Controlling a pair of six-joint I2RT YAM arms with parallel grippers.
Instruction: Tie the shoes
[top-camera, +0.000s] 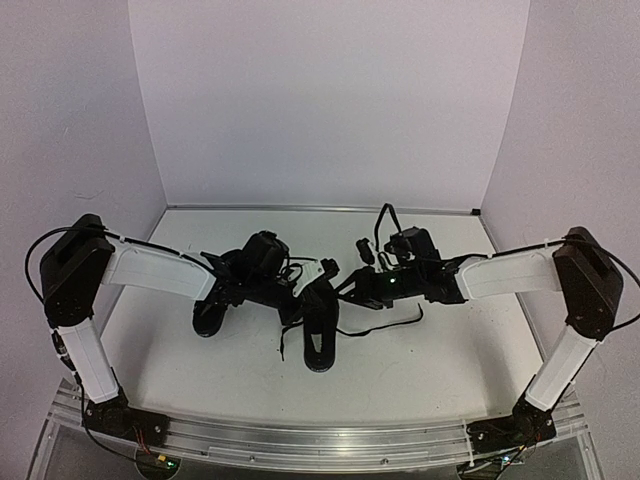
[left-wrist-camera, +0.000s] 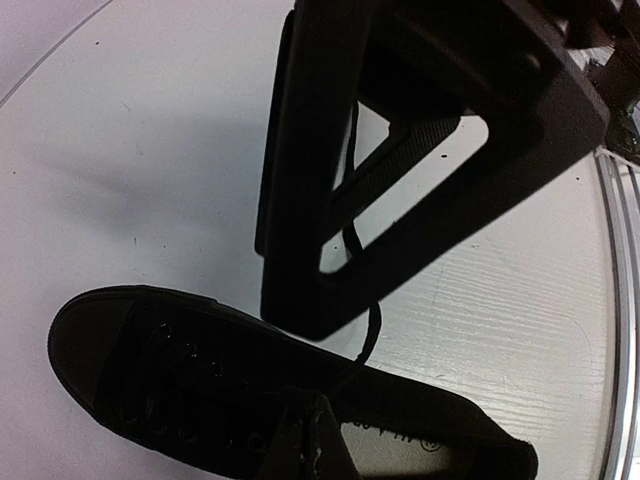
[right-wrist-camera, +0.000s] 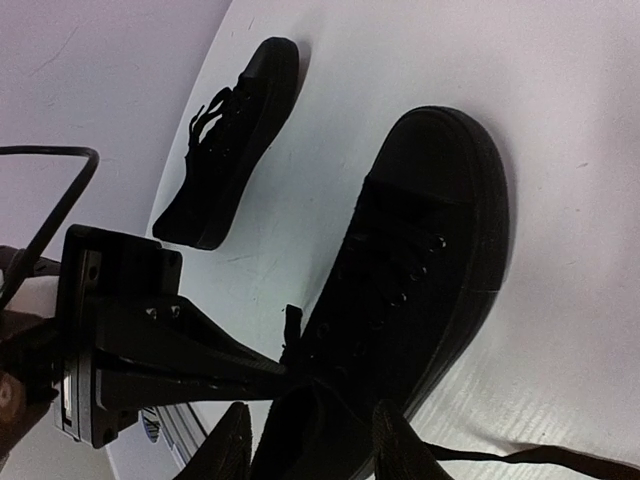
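Black canvas, the centre shoe (top-camera: 320, 335) lies lengthwise between my two arms from above; through the left wrist I see the left gripper (left-wrist-camera: 300, 300) pinched shut on its lace (left-wrist-camera: 350, 215) just above it; through the right, the right gripper (right-wrist-camera: 315, 445) stands parted astride its collar, toe pointing away.

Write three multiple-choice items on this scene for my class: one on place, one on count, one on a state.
1. The shoes lie: A on the table; B in a box; C on a shelf.
2. Shoes in view: A one; B two; C four.
3. The left tool is: A wide open; B shut on a lace; C gripping a toe cap.
Key: 1A, both rest on the white table; 2B, a pair shows from above; 3B, it is closed with the lace running through.
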